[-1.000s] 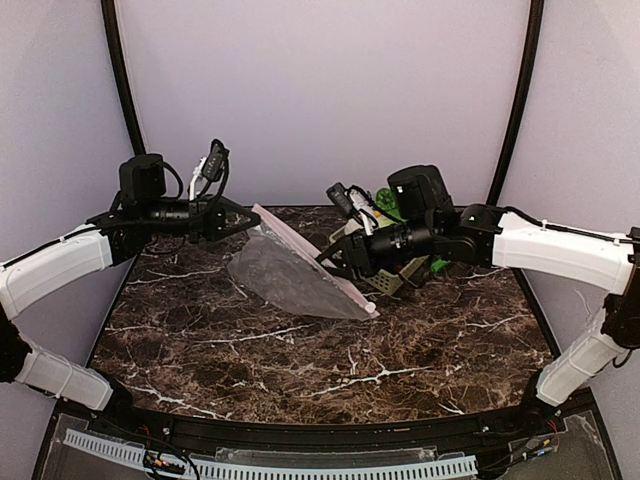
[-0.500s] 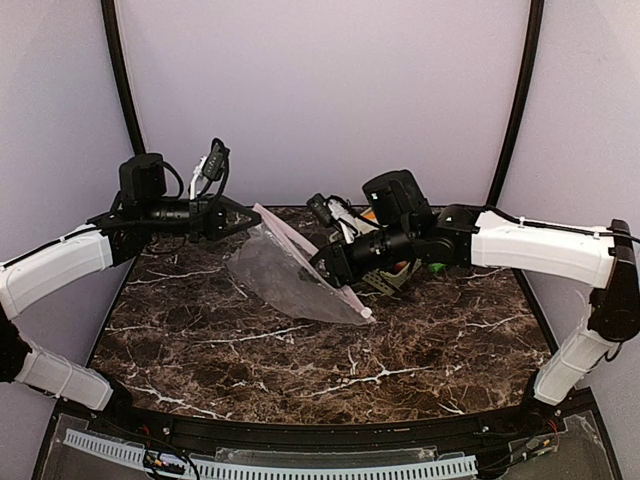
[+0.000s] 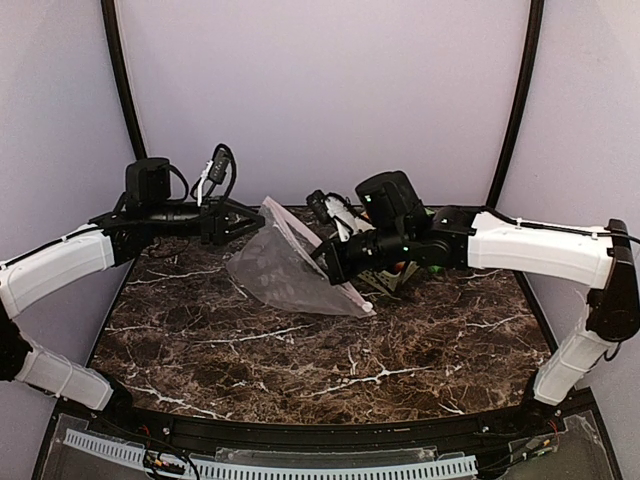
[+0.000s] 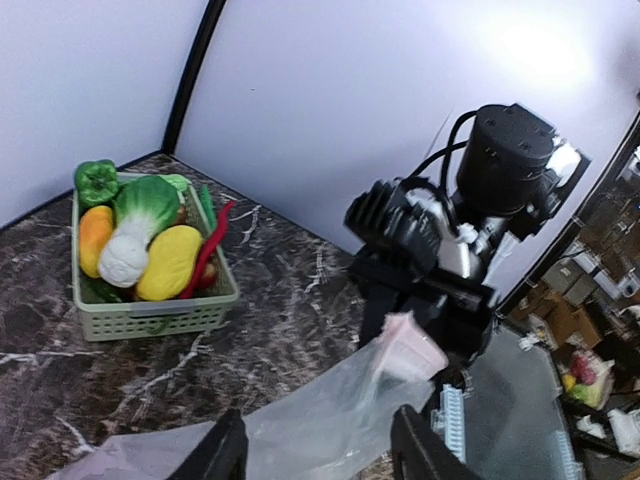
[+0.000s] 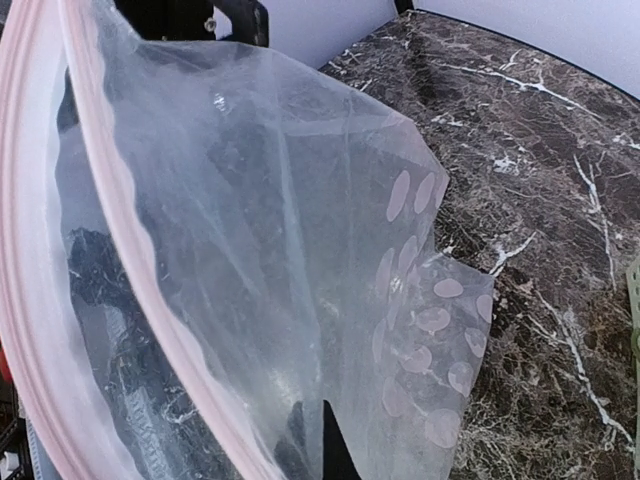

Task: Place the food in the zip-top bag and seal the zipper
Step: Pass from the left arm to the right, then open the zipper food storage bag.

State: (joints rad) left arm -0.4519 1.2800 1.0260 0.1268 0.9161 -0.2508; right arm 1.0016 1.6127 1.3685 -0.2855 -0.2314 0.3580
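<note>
The clear dotted zip-top bag (image 3: 280, 268) hangs tilted over the table between both arms, its pink zipper (image 3: 300, 240) running along the upper edge. My right gripper (image 3: 325, 262) is shut on the bag's film just below that strip; in the right wrist view the bag (image 5: 300, 250) and zipper (image 5: 110, 200) fill the frame above the pinched fingertips. My left gripper (image 3: 243, 218) stands open at the bag's far-left corner, the film (image 4: 320, 420) lying loose between its spread fingers (image 4: 215, 455). The food (image 4: 150, 240), toy vegetables, sits in the basket.
The pale green lattice basket (image 4: 150, 310) stands at the back of the marble table; in the top view it is mostly hidden behind my right arm, with only a corner (image 3: 385, 282) showing. Dark frame poles rise at the table's back corners.
My left gripper opened and let go of the bag's corner. My right arm moved left to the bag and shut on it near the zipper.
</note>
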